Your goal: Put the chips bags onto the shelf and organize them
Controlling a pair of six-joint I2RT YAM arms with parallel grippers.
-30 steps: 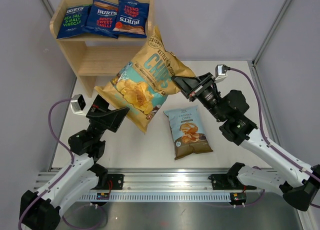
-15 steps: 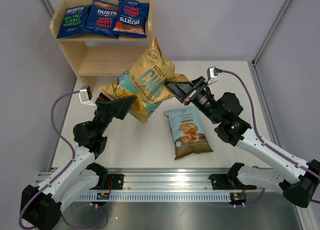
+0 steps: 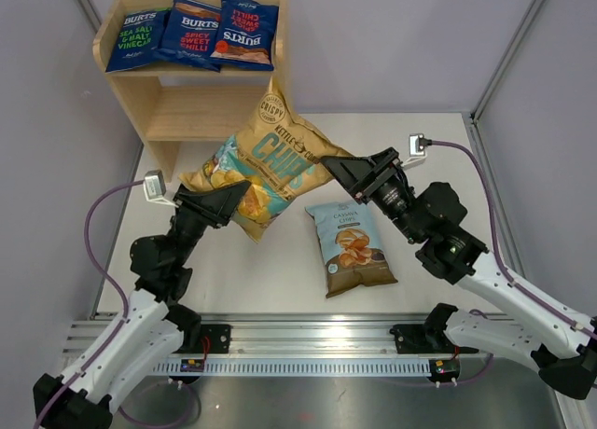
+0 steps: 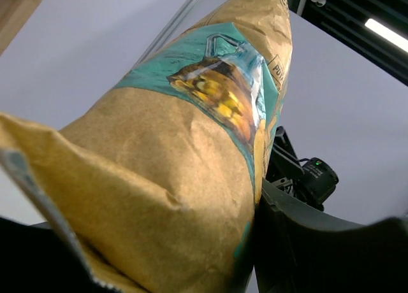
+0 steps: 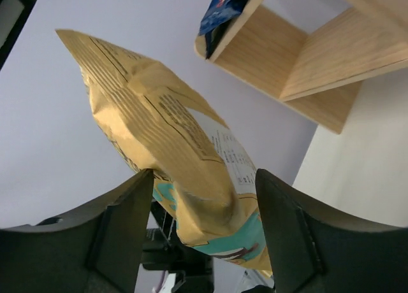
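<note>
The large yellow chips bag (image 3: 272, 157) hangs tilted above the table in front of the shelf (image 3: 201, 114). My left gripper (image 3: 235, 200) is shut on its lower left corner; in the left wrist view the bag (image 4: 178, 178) fills the gap and presses on one finger (image 4: 306, 242). My right gripper (image 3: 340, 170) stands open around the bag's right edge (image 5: 185, 159), with the bag between its fingers (image 5: 121, 223). Three dark-blue bags (image 3: 191, 33) lie on the shelf's top tier. The Cassava chips bag (image 3: 352, 247) lies flat on the table.
The shelf's lower tier (image 3: 191, 121) holds nothing and shows from below in the right wrist view (image 5: 287, 57). Grey walls close in the table on three sides. A metal rail (image 3: 308, 340) with both arm bases runs along the near edge.
The left gripper has moved in and closed on the yellow bag's lower corner. The right gripper has let go and opened. The bag has sunk lower and shifted left.
</note>
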